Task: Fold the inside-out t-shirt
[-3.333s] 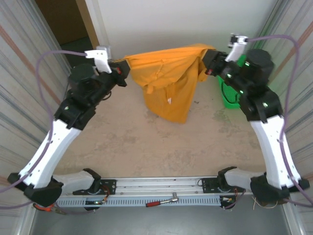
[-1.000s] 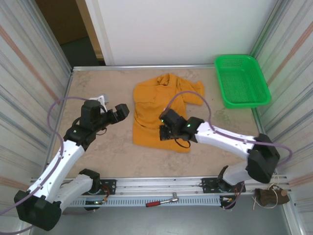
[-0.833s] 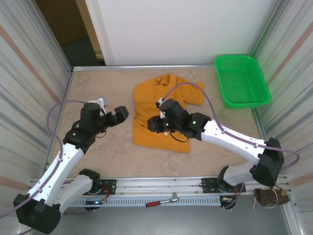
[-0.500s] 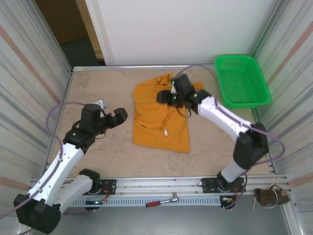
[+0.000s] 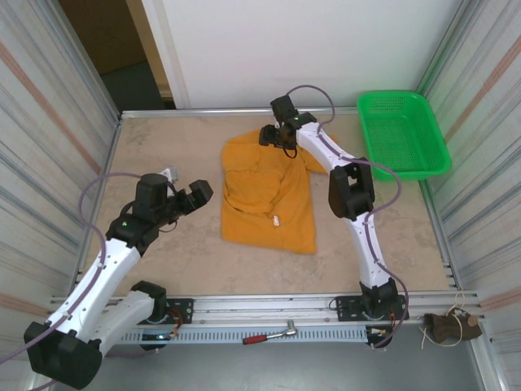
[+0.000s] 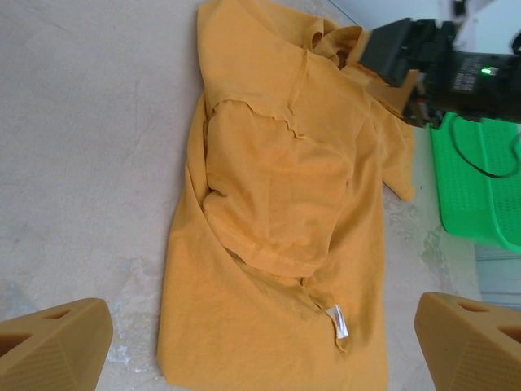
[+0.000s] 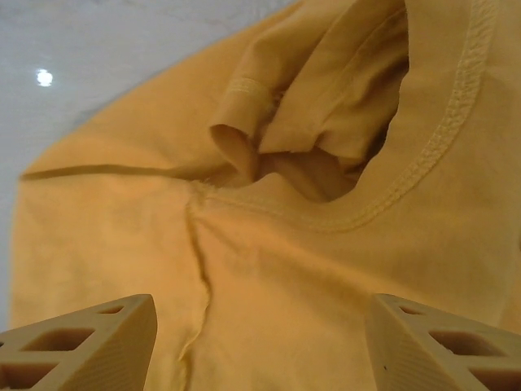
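The inside-out t-shirt (image 5: 269, 195) lies on the mottled beige table (image 5: 163, 147), in the centre of the top view and toward its upper half; its long axis runs almost straight up and down the frame, collar end at the top and hem at the bottom, the hem leaning slightly to the right; it is soft mustard-orange cotton, rumpled and partly doubled over itself, with raised seams and a small white label (image 6: 338, 320) showing near the hem; one short sleeve sticks out to the right; no printed face can be made out. The right gripper (image 7: 260, 338) hangs over the ribbed collar at the top of the shirt, its tan latticed fingers (image 7: 81, 338) apart at the lower corners of the wrist view with nothing pinched between them; the collar opening is dark inside and its depth is hard to read. The left gripper (image 5: 195, 194) sits left of the shirt, apart from it, jaws spread wide and holding nothing; its fingertips are cut off by the frame's lower edge. A green plastic mesh basket (image 5: 403, 134) stands at the upper right.
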Action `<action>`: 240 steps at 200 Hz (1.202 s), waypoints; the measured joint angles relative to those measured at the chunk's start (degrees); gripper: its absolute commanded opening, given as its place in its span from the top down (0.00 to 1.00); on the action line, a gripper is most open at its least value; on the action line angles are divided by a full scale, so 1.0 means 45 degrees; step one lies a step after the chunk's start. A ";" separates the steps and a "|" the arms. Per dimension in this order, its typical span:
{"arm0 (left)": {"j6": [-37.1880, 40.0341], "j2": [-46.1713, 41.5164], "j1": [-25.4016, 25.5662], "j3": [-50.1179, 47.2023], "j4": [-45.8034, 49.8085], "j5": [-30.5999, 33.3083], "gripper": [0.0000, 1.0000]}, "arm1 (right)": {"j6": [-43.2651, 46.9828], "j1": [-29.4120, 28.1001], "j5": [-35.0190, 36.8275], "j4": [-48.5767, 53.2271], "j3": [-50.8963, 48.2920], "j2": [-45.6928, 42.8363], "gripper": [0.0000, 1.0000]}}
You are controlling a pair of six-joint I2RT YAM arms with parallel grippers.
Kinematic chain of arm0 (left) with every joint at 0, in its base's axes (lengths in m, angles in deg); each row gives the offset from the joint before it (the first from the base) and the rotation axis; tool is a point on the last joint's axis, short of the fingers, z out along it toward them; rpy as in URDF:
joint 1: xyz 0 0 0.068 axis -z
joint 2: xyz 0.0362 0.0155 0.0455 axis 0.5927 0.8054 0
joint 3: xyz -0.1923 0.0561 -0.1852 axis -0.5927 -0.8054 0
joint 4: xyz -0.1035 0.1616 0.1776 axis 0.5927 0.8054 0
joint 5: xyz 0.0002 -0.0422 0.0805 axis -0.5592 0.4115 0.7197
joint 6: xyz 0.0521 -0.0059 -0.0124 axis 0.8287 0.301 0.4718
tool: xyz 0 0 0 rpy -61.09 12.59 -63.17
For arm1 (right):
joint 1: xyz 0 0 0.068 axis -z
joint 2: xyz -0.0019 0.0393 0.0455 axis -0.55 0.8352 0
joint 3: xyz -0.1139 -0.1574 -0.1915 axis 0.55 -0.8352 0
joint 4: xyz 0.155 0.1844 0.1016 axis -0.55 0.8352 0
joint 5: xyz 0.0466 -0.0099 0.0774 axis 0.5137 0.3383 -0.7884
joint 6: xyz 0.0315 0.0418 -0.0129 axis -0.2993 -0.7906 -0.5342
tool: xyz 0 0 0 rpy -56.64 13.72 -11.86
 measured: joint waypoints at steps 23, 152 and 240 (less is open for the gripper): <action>-0.0194 0.0005 0.0000 -0.0107 -0.0112 -0.0233 0.04 | 0.0063 0.0053 0.0029 0.0622 0.1307 0.1326 0.81; -0.0622 0.4386 0.2909 -0.1355 -0.2079 -0.0015 0.03 | -0.0797 0.3123 -0.1637 -0.2603 -0.6319 -0.8116 1.00; -0.0228 1.0482 0.4410 0.2064 -0.3857 0.0573 0.41 | -0.1083 0.3152 -0.2050 -0.3167 -0.8587 -0.9194 1.00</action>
